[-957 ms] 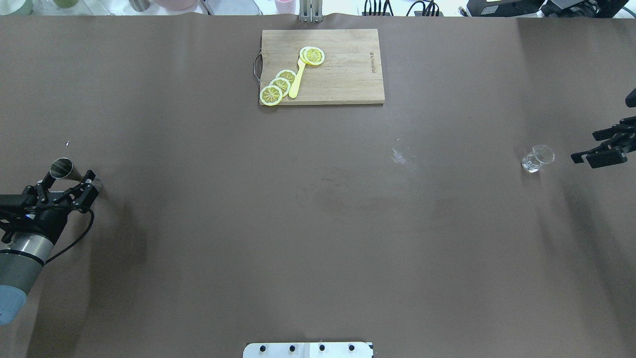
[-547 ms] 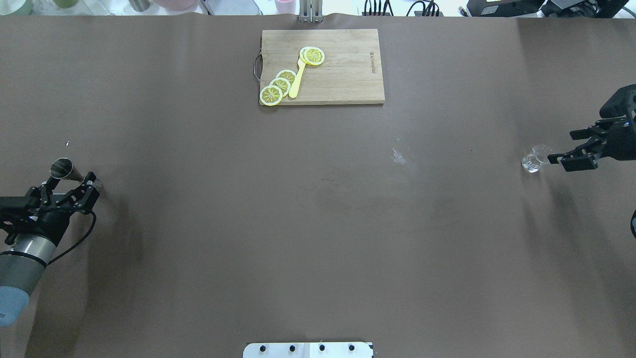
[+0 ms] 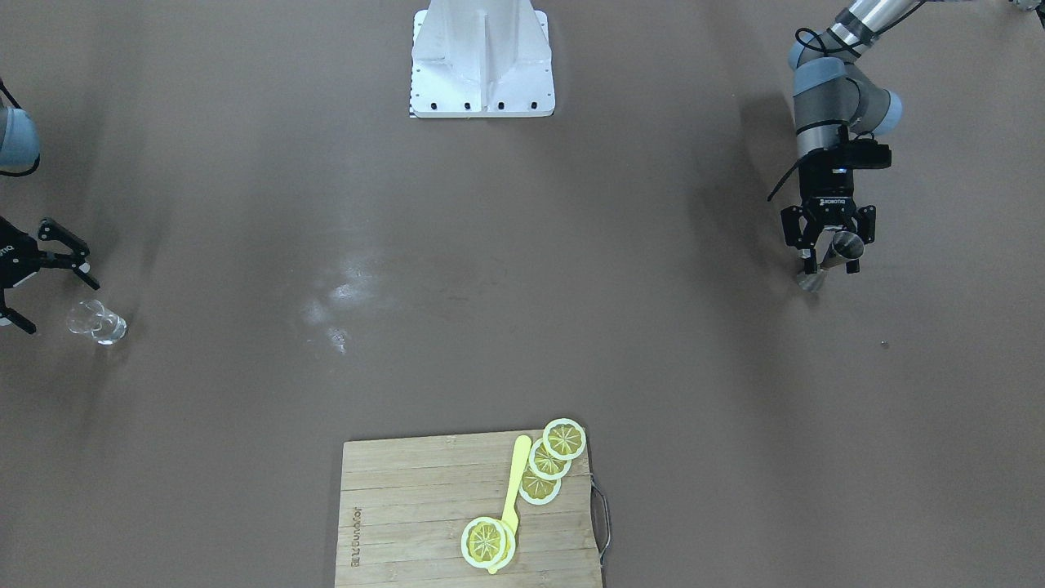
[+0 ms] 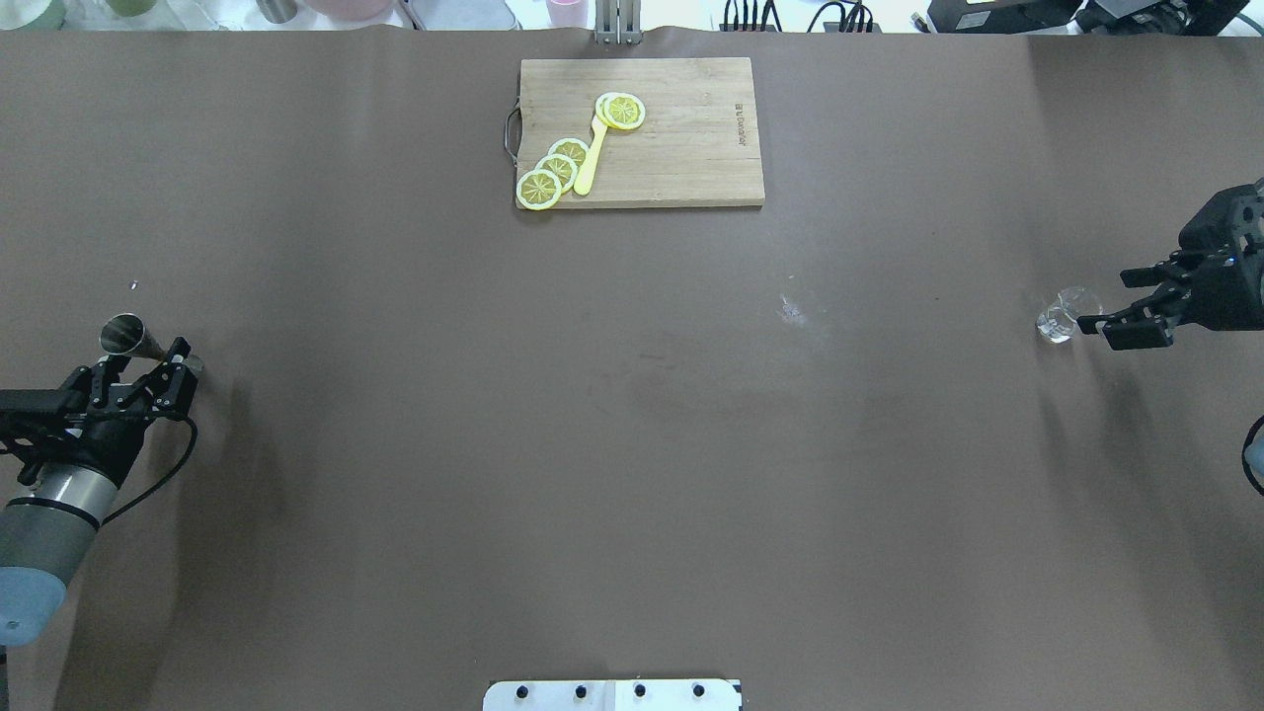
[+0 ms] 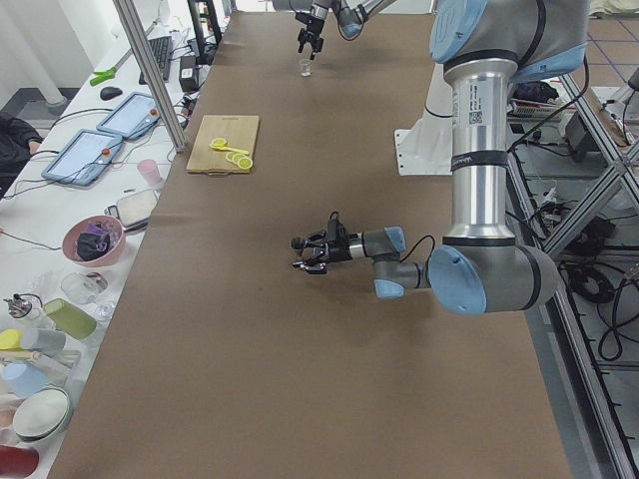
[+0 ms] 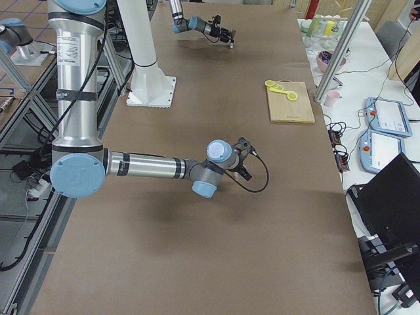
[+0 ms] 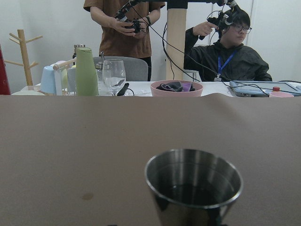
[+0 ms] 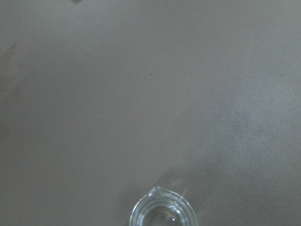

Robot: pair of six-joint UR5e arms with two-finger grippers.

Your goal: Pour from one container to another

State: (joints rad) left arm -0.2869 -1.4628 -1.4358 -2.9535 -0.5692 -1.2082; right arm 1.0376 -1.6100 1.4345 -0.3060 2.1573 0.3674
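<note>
The steel jigger (image 4: 138, 341) stands upright near the table's left edge and fills the bottom of the left wrist view (image 7: 194, 186). My left gripper (image 4: 138, 363) is level and open. Its fingers stand on either side of the jigger's waist; seen from the front, the left gripper (image 3: 830, 265) straddles the jigger (image 3: 837, 253). The clear glass cup (image 4: 1063, 315) stands far right and shows at the bottom of the right wrist view (image 8: 162, 213). My right gripper (image 4: 1102, 301) is open just right of the cup, with its nearer fingertip almost at the cup.
A wooden cutting board (image 4: 681, 148) at the back middle carries lemon slices (image 4: 555, 168) and a yellow utensil (image 4: 591, 158). A pale smear (image 4: 792, 309) marks the brown mat. The white base plate (image 3: 482, 61) is on the robot's side. Operators and tableware stand beyond the far edge.
My right gripper has come in from the table's right edge to just beside the glass cup. The left gripper's fingers have drawn slightly closer around the jigger, which has not moved.
</note>
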